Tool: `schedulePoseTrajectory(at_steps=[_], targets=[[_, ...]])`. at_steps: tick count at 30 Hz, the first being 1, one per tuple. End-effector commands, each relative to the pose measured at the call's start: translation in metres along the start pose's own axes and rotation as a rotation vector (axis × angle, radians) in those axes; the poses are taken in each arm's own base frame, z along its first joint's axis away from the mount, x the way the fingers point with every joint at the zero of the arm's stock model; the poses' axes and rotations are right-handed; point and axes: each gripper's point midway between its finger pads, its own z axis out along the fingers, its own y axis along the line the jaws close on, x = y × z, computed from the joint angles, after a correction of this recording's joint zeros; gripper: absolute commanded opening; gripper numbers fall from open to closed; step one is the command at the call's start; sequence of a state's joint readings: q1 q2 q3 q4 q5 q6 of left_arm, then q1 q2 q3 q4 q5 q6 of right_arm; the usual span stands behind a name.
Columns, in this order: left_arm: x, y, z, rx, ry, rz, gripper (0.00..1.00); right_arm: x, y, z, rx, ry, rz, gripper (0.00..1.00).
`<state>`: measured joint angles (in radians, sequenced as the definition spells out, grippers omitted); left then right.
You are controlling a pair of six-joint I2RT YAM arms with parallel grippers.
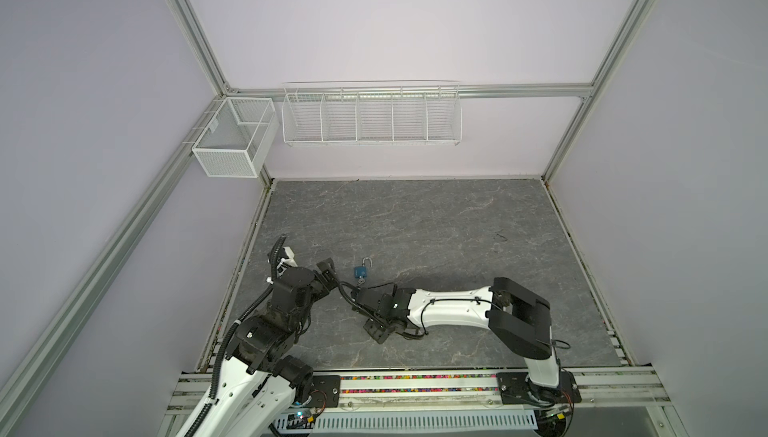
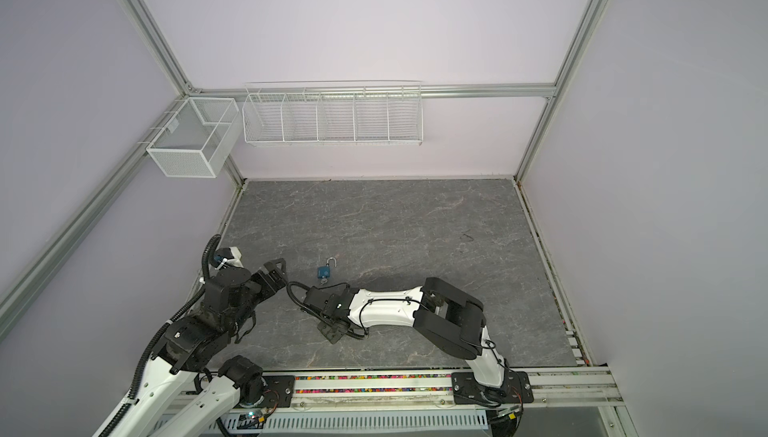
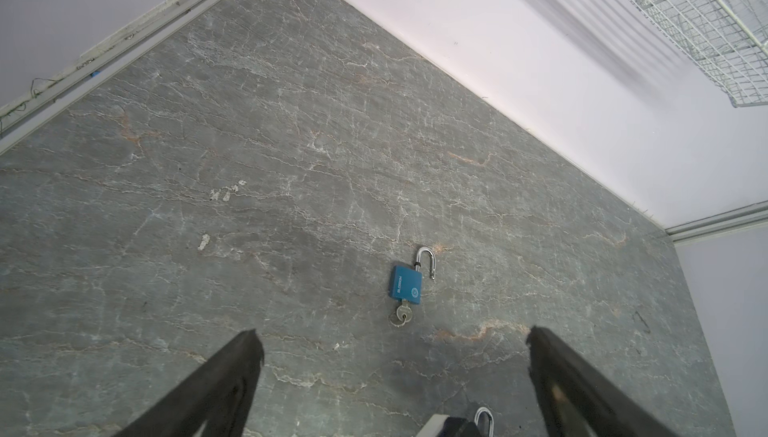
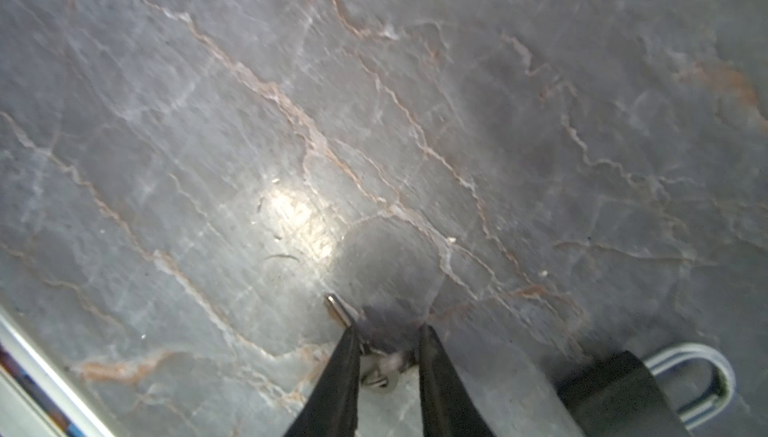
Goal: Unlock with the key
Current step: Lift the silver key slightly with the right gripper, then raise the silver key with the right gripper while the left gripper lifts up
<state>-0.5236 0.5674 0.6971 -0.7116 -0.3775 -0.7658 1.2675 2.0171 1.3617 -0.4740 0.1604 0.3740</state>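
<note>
A blue padlock (image 1: 360,271) (image 2: 323,273) (image 3: 406,284) lies flat on the grey marble table (image 1: 415,227), its silver shackle (image 3: 428,258) swung open. In the left wrist view a silver key (image 3: 402,313) with a ring sits at the lock's underside. My left gripper (image 1: 328,268) (image 3: 392,331) hangs open just left of the lock, holding nothing. My right gripper (image 1: 360,288) reaches in from the right, its tips nearer the front edge than the lock's key end. In the right wrist view that gripper (image 4: 388,329) is closing on a blurred silver key head (image 4: 376,370), the blade poking past one finger. A dark padlock shows at the lower right there.
A white wire rack (image 1: 371,115) hangs on the back wall and a mesh box (image 1: 235,136) on the left wall. The arms' base rail (image 1: 415,385) runs along the front edge. A dark padlock with a silvery shackle (image 4: 606,389) (image 3: 484,418) shows low in both wrist views.
</note>
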Motion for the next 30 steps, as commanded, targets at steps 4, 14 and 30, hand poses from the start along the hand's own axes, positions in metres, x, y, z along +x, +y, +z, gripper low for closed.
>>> schedulePoseTrajectory(at_steps=[4, 14, 30], targets=[[0.003, 0.006, 0.000, -0.020, 0.004, -0.005, 0.99, 0.004, -0.006, 0.005, 0.028, 0.023, 0.021, 0.23], [0.005, 0.005, 0.004, -0.020, 0.011, -0.003, 0.99, 0.007, -0.016, -0.002, 0.054, 0.017, 0.058, 0.16], [0.006, 0.000, 0.006, 0.002, 0.016, -0.020, 0.99, -0.003, -0.029, -0.022, 0.022, -0.066, 0.145, 0.07]])
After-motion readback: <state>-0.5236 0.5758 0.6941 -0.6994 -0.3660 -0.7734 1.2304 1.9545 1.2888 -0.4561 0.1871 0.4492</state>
